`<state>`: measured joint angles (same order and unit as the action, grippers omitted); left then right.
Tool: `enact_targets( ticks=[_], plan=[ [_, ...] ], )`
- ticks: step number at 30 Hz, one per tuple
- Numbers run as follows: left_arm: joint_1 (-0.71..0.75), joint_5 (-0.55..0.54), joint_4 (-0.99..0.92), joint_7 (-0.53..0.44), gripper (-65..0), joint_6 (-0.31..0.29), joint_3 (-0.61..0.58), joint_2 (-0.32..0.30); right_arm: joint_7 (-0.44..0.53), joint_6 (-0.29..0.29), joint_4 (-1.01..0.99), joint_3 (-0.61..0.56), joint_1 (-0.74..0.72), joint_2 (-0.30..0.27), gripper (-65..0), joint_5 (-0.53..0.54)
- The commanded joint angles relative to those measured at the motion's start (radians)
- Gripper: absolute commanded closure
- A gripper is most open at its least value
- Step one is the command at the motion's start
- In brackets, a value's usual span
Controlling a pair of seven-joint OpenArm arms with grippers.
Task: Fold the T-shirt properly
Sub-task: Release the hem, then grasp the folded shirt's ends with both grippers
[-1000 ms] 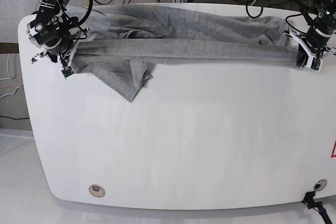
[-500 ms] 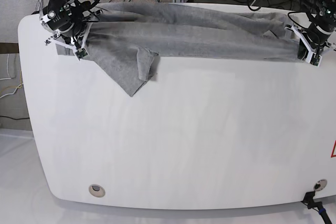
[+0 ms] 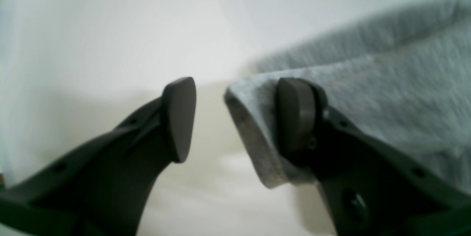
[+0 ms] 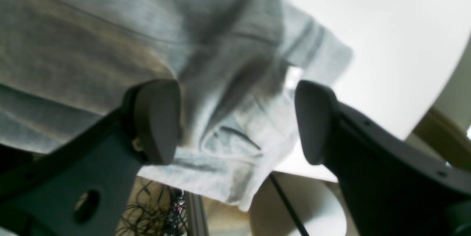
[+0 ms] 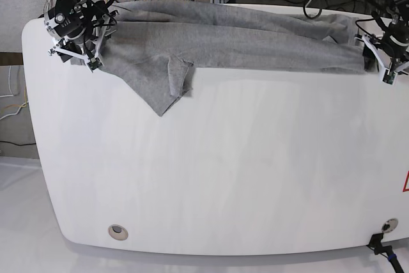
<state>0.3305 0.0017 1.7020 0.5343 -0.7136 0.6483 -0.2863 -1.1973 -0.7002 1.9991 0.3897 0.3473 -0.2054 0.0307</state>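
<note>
T-shirt [image 5: 243,39] runs lengthwise between both arms; left gripper [image 3: 235,118] jaws apart at one end; right gripper [image 4: 235,122] wide at the other.

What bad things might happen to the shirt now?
1. The T-shirt lies bunched along the far edge of the table, and the right wrist view shows cloth hanging past it, so it might slide off.
2. Both end effectors are open. A hem still lies against one finger of the left end effector, so it may snag and drag when the arm moves off.
3. Cloth sits between the fingers of the right end effector, and a sleeve flap sticks out crooked, so the fold may end up uneven.
</note>
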Motion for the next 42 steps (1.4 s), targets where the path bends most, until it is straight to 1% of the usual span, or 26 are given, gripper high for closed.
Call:
enact_targets(
  ticks=[1,4,5,7,8,10,11,13,15,16,17,18,19,20,21,22,25,29,32,35,39,42],
  plan=[
    [-0.031,-0.049,0.028,-0.016,-33.2,0.015,0.034,-0.011,0.055,0.002,0.018,0.004,-0.012,-0.010,-46.5,0.005],
    [-0.049,-0.131,0.051,-0.016,-33.2,0.015,0.012,-0.004,0.142,0.002,0.018,0.002,-0.017,0.002,-46.5,0.008],
    [-0.049,-0.148,0.053,-0.018,-33.0,0.015,-0.015,-0.004,0.162,0.002,0.018,0.001,-0.020,0.022,-46.5,0.008],
    [-0.051,-0.156,0.063,-0.030,-32.9,0.015,-0.048,-0.001,0.201,0.002,0.016,0.002,-0.040,0.042,-46.1,0.008],
    [-0.051,-0.156,0.076,-0.049,-32.9,0.015,-0.049,0.022,0.216,0.002,0.015,0.002,-0.043,0.047,-44.5,0.010],
    [-0.051,-0.153,0.106,-0.070,-32.9,0.015,-0.048,0.057,0.254,0.002,0.015,0.002,-0.043,0.082,-39.1,0.010],
    [-0.051,-0.153,0.125,-0.070,-32.9,0.015,-0.049,0.060,0.271,0.002,0.015,0.002,-0.044,0.097,-36.0,0.010],
    [-0.044,-0.153,0.146,-0.070,-32.9,0.015,-0.074,0.074,0.274,0.002,0.016,-0.001,-0.055,0.123,-30.3,0.011],
    [-0.035,-0.153,0.163,-0.070,-32.9,0.015,-0.089,0.080,0.274,0.002,0.018,0.001,-0.055,0.142,-24.5,0.062],
    [-0.018,-0.153,0.166,-0.070,-32.5,0.015,-0.092,0.080,0.274,0.002,0.018,0.002,-0.050,0.146,-20.5,0.093],
    [-0.009,-0.153,0.168,-0.070,-29.0,0.015,-0.094,0.080,0.274,0.002,0.018,0.002,-0.050,0.146,-15.5,0.123],
    [-0.008,-0.153,0.168,-0.070,-23.0,0.015,-0.097,0.080,0.274,0.002,0.018,0.004,-0.049,0.146,-9.9,0.147],
    [-0.006,-0.153,0.168,-0.070,-14.1,0.015,-0.098,0.081,0.274,0.002,0.018,0.004,-0.047,0.148,-3.3,0.171],
    [-0.006,-0.154,0.168,-0.070,-6.1,0.015,-0.098,0.083,0.274,0.002,0.018,0.005,-0.047,0.148,0.0,0.189],
    [-0.006,-0.154,0.168,-0.070,0.0,0.015,-0.095,0.101,0.274,0.002,0.018,0.007,-0.047,0.148,0.0,0.205],
    [-0.006,-0.154,0.168,-0.070,0.0,0.015,-0.092,0.114,0.274,0.002,0.018,0.008,-0.047,0.148,0.0,0.212],
    [0.031,-0.154,0.168,-0.070,0.0,0.015,-0.106,0.121,0.274,0.002,0.018,0.004,-0.024,0.148,0.0,0.231],
    [0.071,-0.154,0.168,-0.070,0.0,0.015,-0.164,0.123,0.274,0.002,0.016,0.002,0.016,0.148,0.0,0.278],
    [0.086,-0.153,0.163,-0.070,0.0,0.015,-0.161,0.141,0.274,0.002,0.015,0.002,0.052,0.148,0.0,0.280],
    [0.103,-0.151,0.157,-0.070,0.0,0.015,-0.164,0.144,0.274,0.002,0.013,0.002,0.086,0.143,0.0,0.280],
    [0.112,-0.151,0.097,-0.070,0.0,0.015,-0.164,0.144,0.274,0.002,-0.024,0.002,0.106,0.142,0.0,0.274],
    [0.112,-0.151,0.031,-0.073,0.0,0.015,-0.164,0.140,0.279,0.002,-0.088,0.004,0.109,0.140,0.0,0.274]
  ],
)
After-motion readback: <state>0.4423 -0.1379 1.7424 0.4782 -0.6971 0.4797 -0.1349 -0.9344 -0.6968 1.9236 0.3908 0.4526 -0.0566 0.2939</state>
